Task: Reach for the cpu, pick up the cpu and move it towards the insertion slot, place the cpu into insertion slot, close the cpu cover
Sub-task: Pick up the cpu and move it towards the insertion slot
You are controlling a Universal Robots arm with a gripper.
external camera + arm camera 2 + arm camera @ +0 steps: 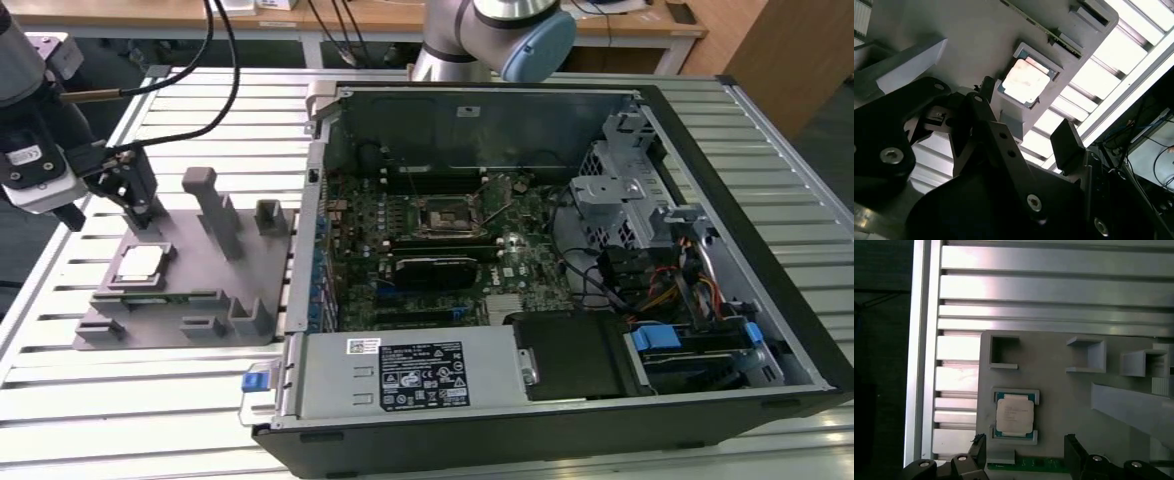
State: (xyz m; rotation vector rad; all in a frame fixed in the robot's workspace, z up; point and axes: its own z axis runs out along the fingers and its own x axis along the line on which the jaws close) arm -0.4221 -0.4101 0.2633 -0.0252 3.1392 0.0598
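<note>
- The gripper (pixel 130 208) hangs over the grey holder plate (pixel 200 300) with its fingers set wide apart and nothing between them.
- In both wrist views the two dark fingers (pixel 1074 452) stand either side of a gap, and the chip (pixel 1014 414) lies just beyond that gap, not touched by either finger.
- The chip (pixel 1024 82) lies flat in a square recess of the holder plate, silvery top up, with a tan rim showing round it.
- In the exterior view the chip (pixel 140 265) lies just below the fingertips and apart from them.
- The holder plate rests on the slatted metal desk (pixel 174 110), with several upright grey blocks (pixel 214 210) close beside the gripper, on the exterior view's right.
- The socket (pixel 445 215) sits on the green board inside the open computer case (pixel 787 300), well apart from the gripper, toward the exterior view's right.
- I cannot tell how the cover at the socket stands.
</note>
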